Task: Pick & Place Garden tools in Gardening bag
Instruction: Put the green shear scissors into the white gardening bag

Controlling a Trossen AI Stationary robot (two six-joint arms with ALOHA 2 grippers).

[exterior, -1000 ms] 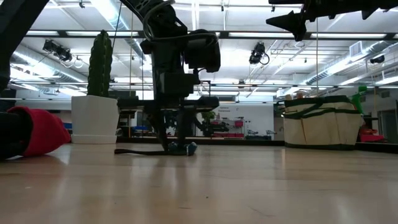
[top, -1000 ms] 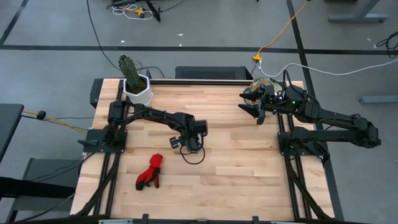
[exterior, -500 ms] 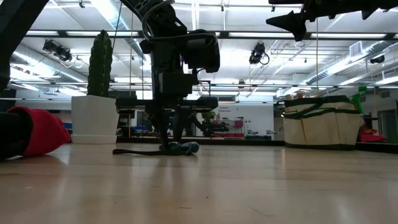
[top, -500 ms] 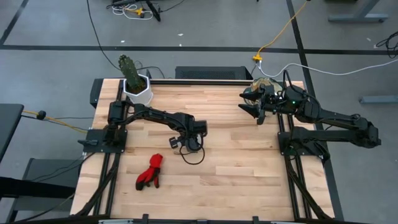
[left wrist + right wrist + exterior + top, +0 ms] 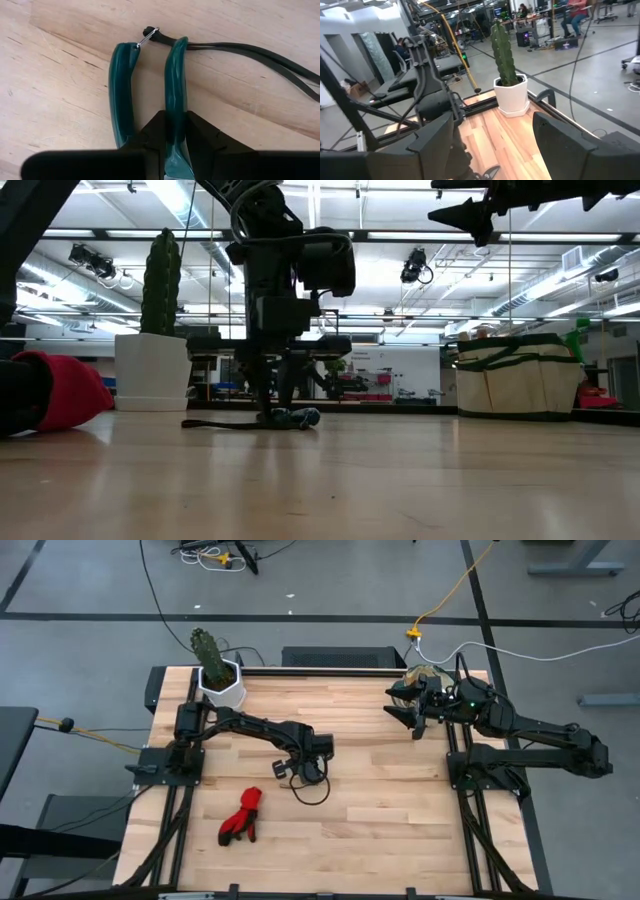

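My left end effector (image 5: 297,769) clamps one green handle of the pruning shears (image 5: 150,100) on the pale wooden tabletop (image 5: 380,800); my right end effector (image 5: 413,710) hangs parted above the gardening bag (image 5: 517,374), bright ceiling lights behind.

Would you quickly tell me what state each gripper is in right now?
Left gripper: down at the table's middle, fingers shut on one green handle of the pruning shears.
Right gripper: raised beside the gardening bag, fingers open, holding nothing.
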